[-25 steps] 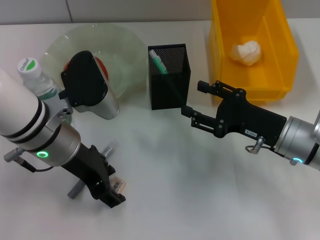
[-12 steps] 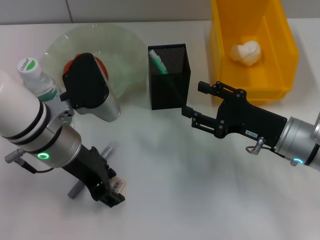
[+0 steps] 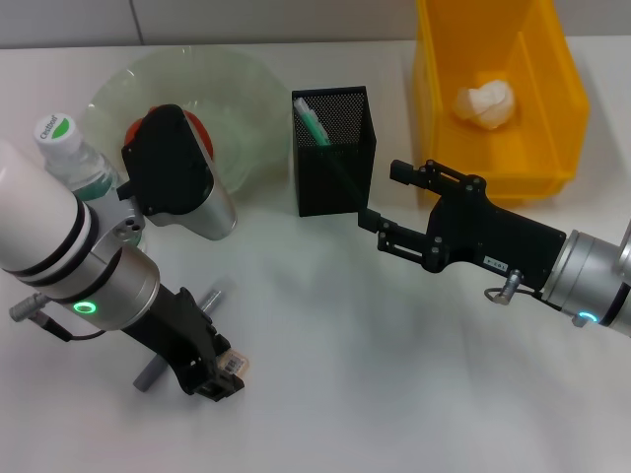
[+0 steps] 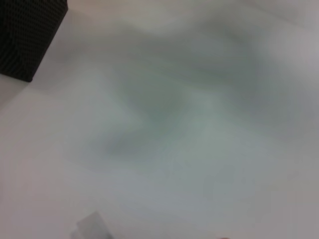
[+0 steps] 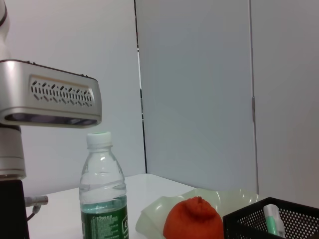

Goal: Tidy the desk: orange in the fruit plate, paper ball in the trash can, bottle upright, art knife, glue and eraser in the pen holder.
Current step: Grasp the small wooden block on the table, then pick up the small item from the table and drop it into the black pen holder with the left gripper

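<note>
My left gripper is low over the near-left table, at a small tan eraser with a barcode label. The grey art knife lies slanted beneath that arm. The orange sits in the pale green fruit plate, also seen as orange from the right wrist. The bottle stands upright, capped. The paper ball rests in the yellow trash can. A green-white glue stick stands in the black mesh pen holder. My right gripper hangs open and empty beside the holder.
The left arm's silver wrist camera housing overlaps the plate's near edge. The left wrist view shows blurred white table and one corner of the pen holder. White tabletop stretches across the near middle and near right.
The left gripper has narrowed slightly in place, and the eraser at its tip has not moved. The right arm has not moved.
</note>
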Controlling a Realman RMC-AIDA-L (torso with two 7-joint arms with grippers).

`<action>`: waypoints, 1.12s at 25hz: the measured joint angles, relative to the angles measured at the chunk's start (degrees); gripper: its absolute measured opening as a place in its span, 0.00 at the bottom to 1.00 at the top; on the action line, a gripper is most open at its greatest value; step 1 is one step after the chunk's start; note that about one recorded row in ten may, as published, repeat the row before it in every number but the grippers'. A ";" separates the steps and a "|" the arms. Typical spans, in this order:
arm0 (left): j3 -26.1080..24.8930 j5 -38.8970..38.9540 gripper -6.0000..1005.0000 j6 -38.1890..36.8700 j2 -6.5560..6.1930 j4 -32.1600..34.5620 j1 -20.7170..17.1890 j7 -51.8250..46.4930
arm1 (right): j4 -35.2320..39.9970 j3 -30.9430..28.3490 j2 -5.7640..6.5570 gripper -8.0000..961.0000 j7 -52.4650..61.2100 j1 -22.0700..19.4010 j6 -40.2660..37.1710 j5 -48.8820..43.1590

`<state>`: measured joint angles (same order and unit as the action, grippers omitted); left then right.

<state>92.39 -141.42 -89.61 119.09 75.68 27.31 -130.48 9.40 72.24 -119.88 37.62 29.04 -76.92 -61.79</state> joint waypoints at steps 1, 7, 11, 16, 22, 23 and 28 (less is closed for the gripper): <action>0.04 0.00 0.60 0.03 0.00 -0.01 0.00 -0.01 | 0.00 0.00 0.00 0.76 0.00 0.00 -0.01 0.00; 0.53 0.01 0.48 0.14 0.00 -0.01 -0.06 -0.35 | 0.00 0.00 0.00 0.76 0.00 -0.15 -0.13 0.00; 0.85 -0.02 0.48 0.23 0.00 -0.01 -0.08 -0.40 | 0.00 0.00 0.00 0.76 -0.01 -0.15 -0.21 0.00; 0.92 -0.11 0.46 0.43 0.00 -0.01 -0.07 -0.61 | 0.00 0.00 0.00 0.76 -0.01 -0.13 -0.30 0.00; 1.34 -0.38 0.44 0.85 0.00 -0.01 -0.07 -0.66 | 0.00 0.00 0.00 0.76 -0.01 -0.18 -0.42 0.00; 1.43 -0.57 0.44 0.94 0.00 0.02 -0.09 -0.68 | 0.00 0.00 0.00 0.76 -0.01 -0.19 -0.43 0.00; 2.47 -1.33 0.42 1.14 0.00 0.14 -0.09 -0.75 | 0.00 0.00 0.00 0.76 0.00 -0.25 -0.43 0.00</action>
<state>94.86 -142.75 -88.47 119.09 75.82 27.22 -131.23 9.40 72.24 -119.88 37.62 28.79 -77.35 -61.79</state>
